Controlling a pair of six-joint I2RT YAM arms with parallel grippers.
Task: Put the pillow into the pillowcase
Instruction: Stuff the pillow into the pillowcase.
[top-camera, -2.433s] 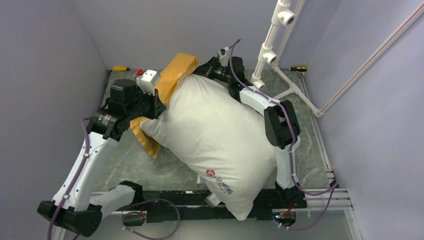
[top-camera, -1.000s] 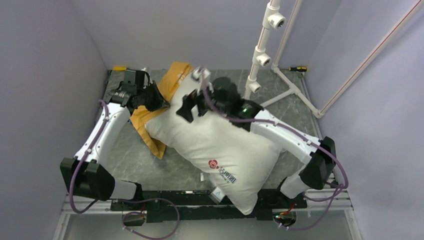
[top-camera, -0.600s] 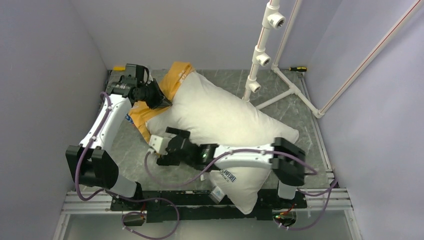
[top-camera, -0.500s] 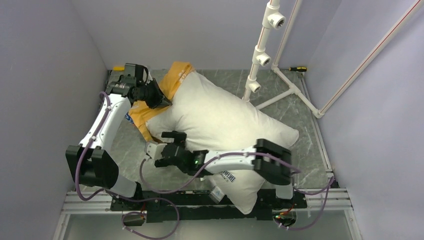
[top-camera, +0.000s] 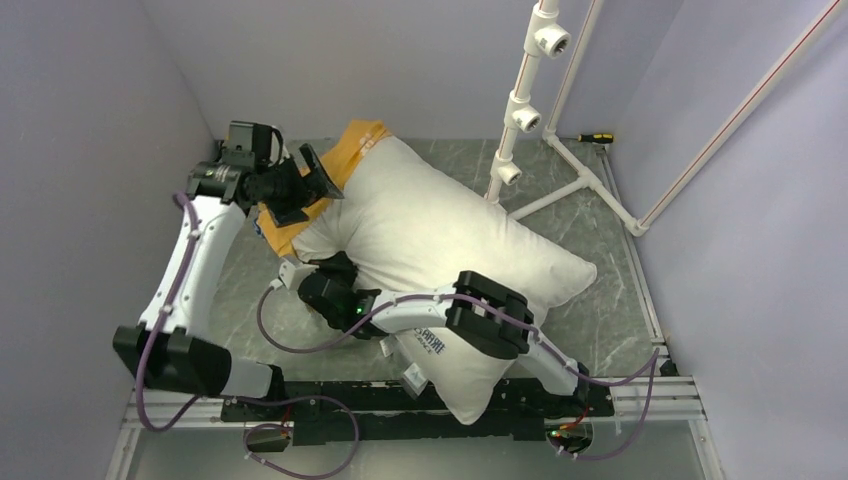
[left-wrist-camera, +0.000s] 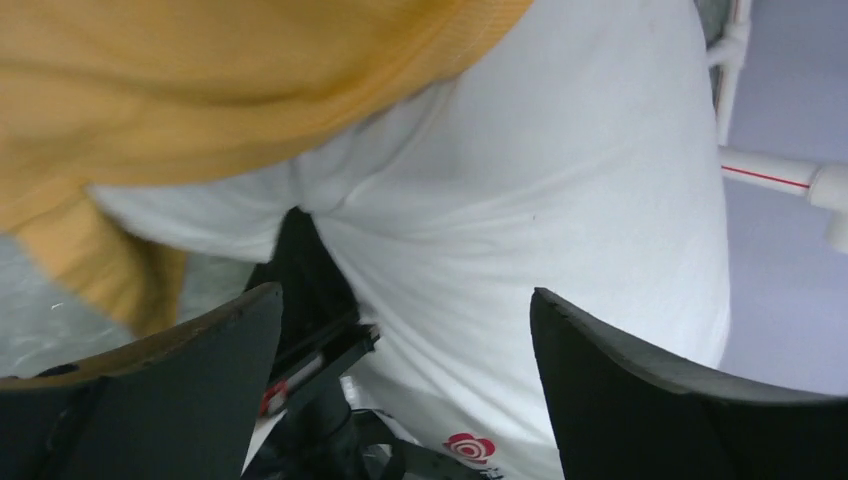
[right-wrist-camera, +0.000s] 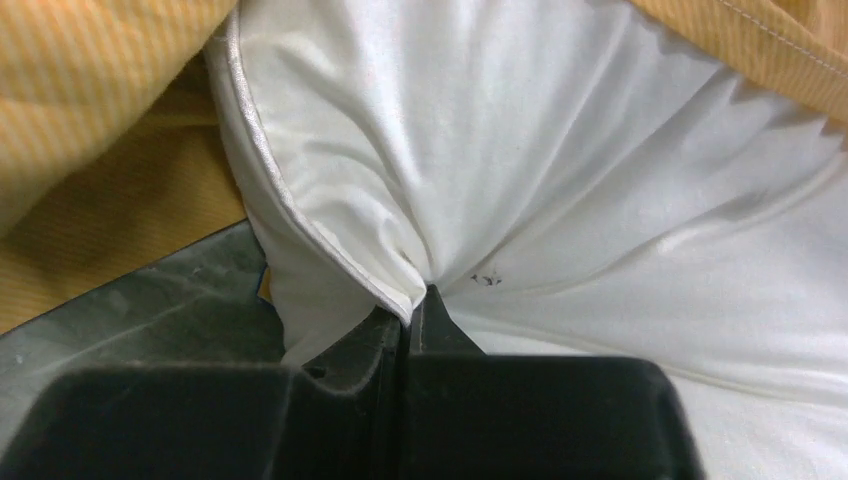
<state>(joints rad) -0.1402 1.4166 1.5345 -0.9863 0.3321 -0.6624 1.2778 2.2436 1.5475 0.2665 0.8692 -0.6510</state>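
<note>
You've got the L gripper (left-wrist-camera: 405, 295) w/ fingers (left-wrist-camera: 640, 400) spread wide, nothing btwn them. Beyond sits the white pillow (left-wrist-camera: 560, 200), red logo (left-wrist-camera: 462, 447) at bottom. The orange pillowcase (left-wrist-camera: 200, 90) overlaps its top-left edge. A dark arm part (left-wrist-camera: 305, 270) presses into the pillow's left side.

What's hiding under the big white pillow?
The orange-yellow pillowcase peeks out around the pillow's far left end, with some of it flat on the grey table beneath that edge. The pillow covers the rest, so how far the pillowcase reaches under it is hidden.
</note>
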